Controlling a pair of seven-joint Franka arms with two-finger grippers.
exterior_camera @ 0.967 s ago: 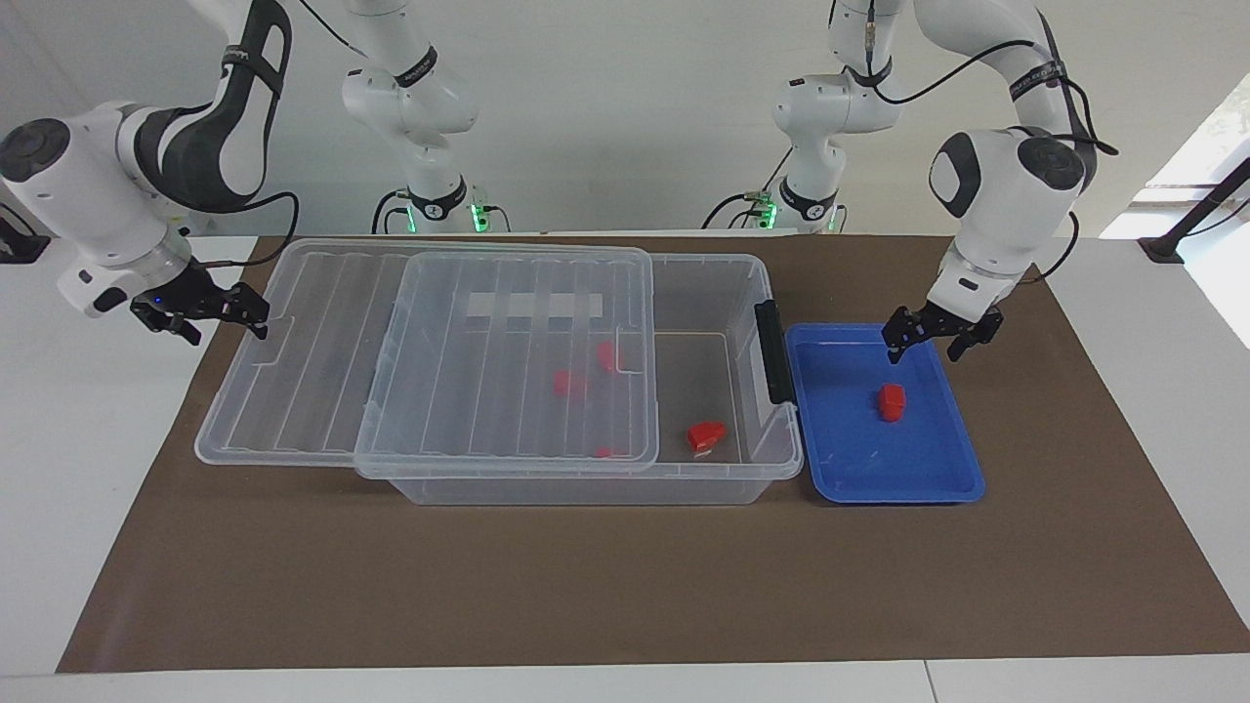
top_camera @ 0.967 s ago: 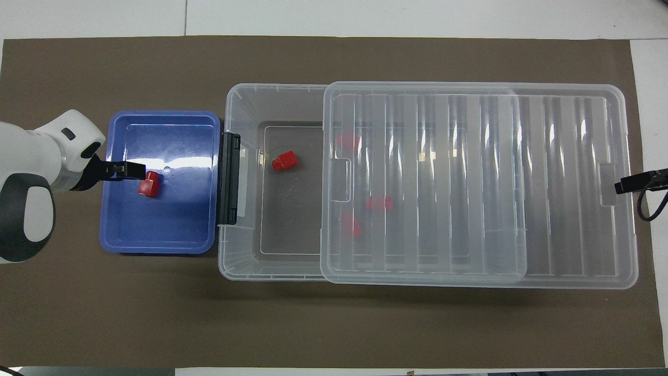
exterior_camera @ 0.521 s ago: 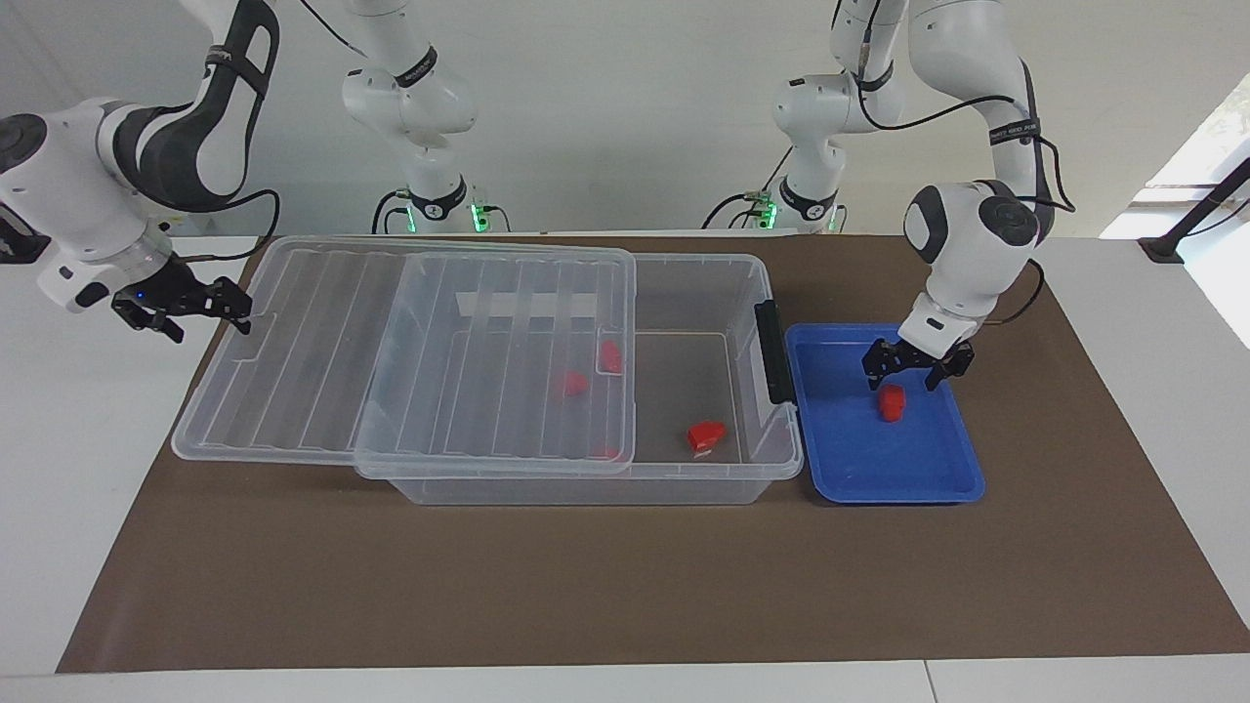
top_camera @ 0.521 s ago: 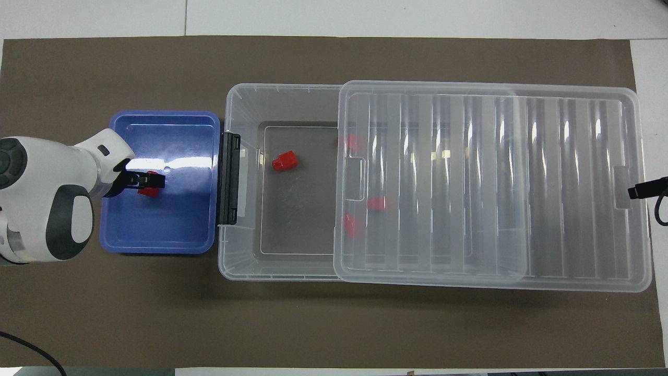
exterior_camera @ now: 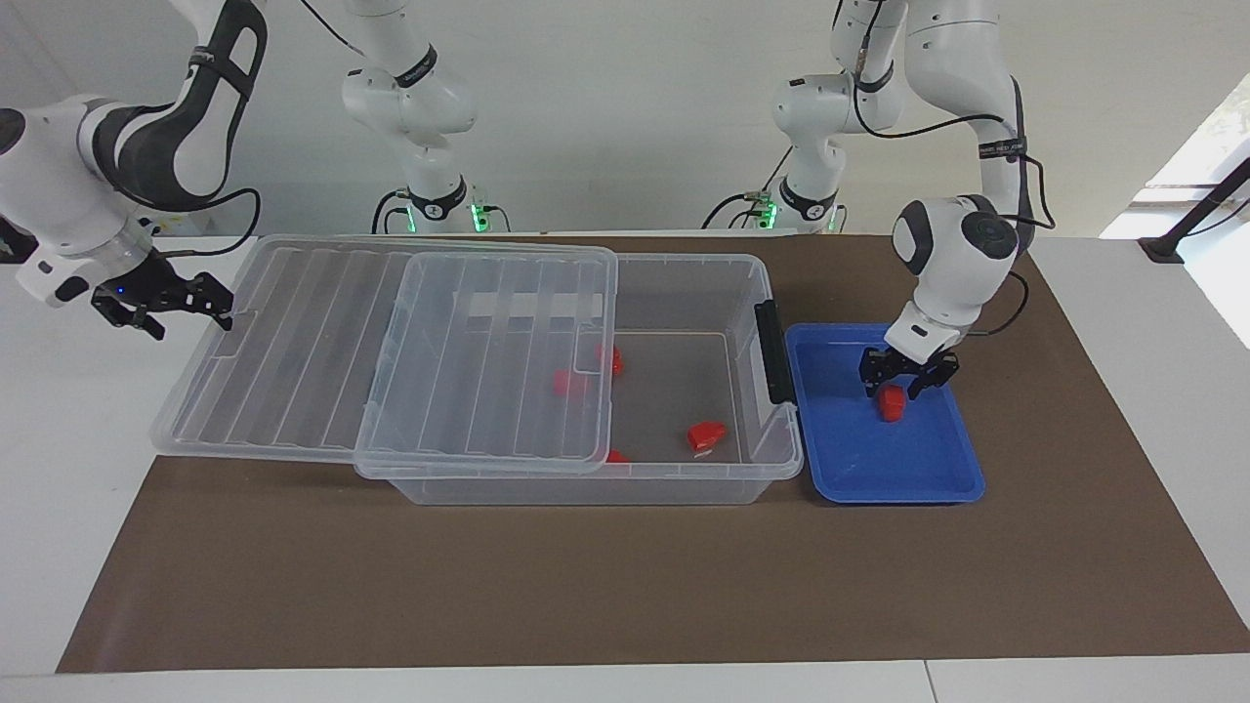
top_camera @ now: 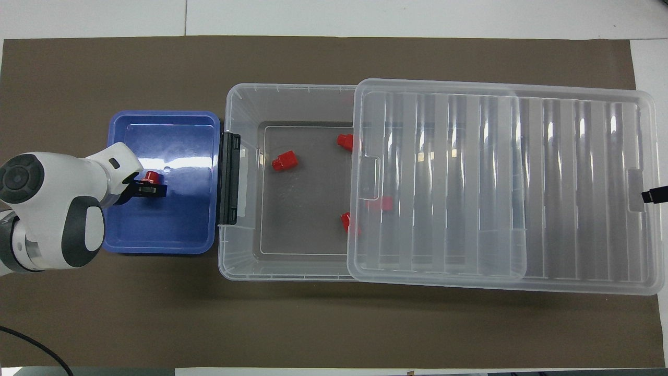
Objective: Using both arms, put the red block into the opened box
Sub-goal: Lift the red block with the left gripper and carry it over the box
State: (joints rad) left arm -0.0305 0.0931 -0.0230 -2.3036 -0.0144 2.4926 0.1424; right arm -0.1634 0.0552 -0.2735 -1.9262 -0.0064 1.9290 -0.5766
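- The left gripper (exterior_camera: 894, 383) is down in the blue tray (exterior_camera: 937, 478), its fingers standing either side of the red block (exterior_camera: 890, 403); whether they have actually clamped the block I cannot tell
- The red block sits on the tray floor, in the part of the tray nearer the robots, at the left arm's end of the desk (exterior_camera: 625, 586)
- The box (exterior_camera: 684, 483) lies beside the tray, its black latch handle (exterior_camera: 771, 351) right against the tray's rim
- The lid (exterior_camera: 391, 351) is slid toward the right arm's end, leaving the latch end of the box uncovered; other red pieces (exterior_camera: 705, 435) lie on the box floor
- The right gripper (exterior_camera: 171, 303) is at the lid's outer edge by its tab, fingers spread; whether it touches the lid is unclear
- Step in hand, as I judge it: picking the block out of the tray while the lid is kept aside
- The next move calls for a firm grip on the block, a lift clear of the tray rim and latch handle, then a carry over the uncovered part of the box before letting go
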